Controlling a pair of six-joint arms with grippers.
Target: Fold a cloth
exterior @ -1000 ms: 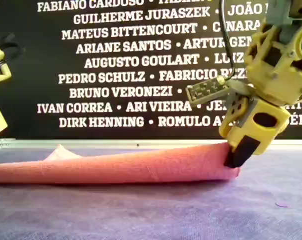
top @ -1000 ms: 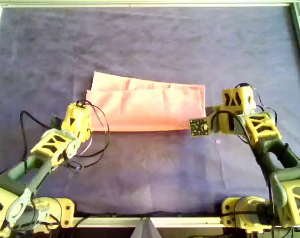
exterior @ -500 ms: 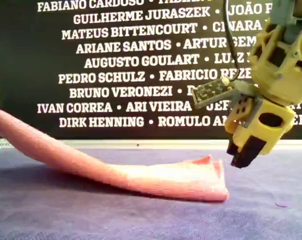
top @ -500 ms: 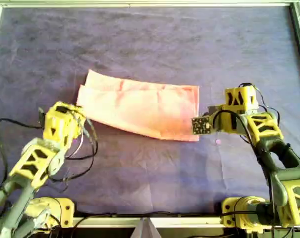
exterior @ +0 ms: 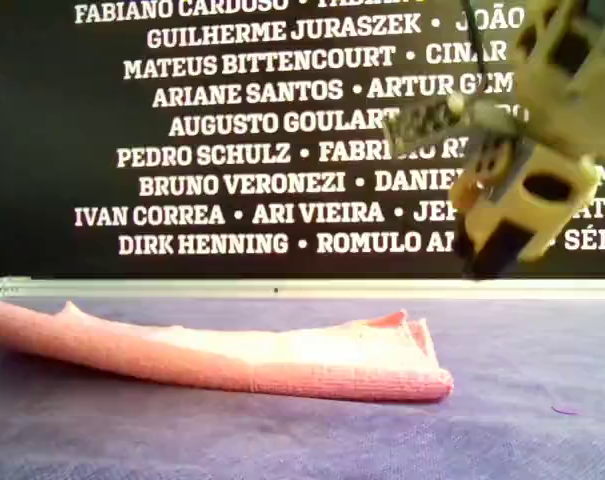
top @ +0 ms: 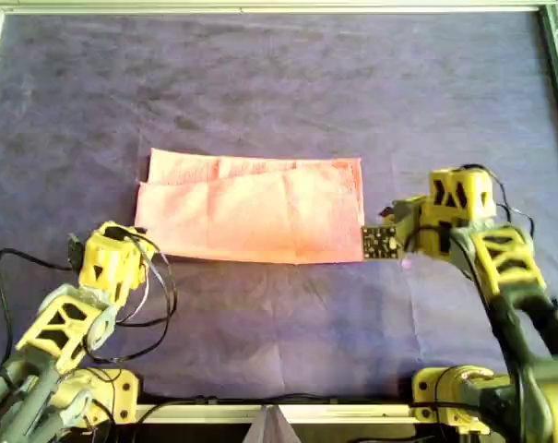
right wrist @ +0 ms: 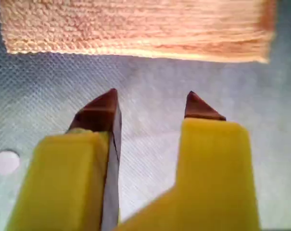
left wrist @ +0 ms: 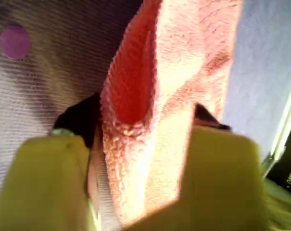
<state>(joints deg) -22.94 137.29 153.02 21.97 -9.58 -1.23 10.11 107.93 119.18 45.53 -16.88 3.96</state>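
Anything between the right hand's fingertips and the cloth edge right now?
Nothing. In the right wrist view, only bare purple-grey table covering lies between the open right hand and the cloth. The overhead view shows no clear gap.

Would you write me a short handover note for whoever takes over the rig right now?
Left gripper: open around the cloth at its corner nearest the overhead view's lower left.
Right gripper: open, raised, just off the cloth's edge on the overhead view's right.
Done: cloth lies folded into a long strip on the table covering.
Left: probably one more fold across its length, then release.
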